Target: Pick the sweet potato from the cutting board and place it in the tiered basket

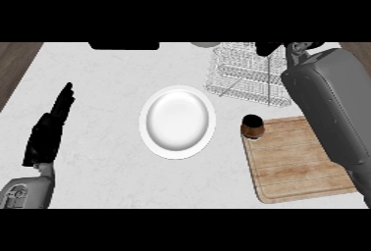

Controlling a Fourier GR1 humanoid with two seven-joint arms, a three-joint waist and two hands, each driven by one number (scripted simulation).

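My right hand (293, 49) is parked over the tiered basket (246, 73) at 1 o'clock, but I can't tell what its fingers are doing. Sweet potato (253, 127) sits on the cutting board's (297, 166) 10 o'clock corner. Left hand (51, 130) rests open at 9 o'clock on the desk (109, 73).

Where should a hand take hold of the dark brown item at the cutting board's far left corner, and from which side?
Probably around its middle, from above and slightly from the right. The dark brown item looks short, rounded and upright; the plate lies close on its left, while bare cutting board lies on its right.
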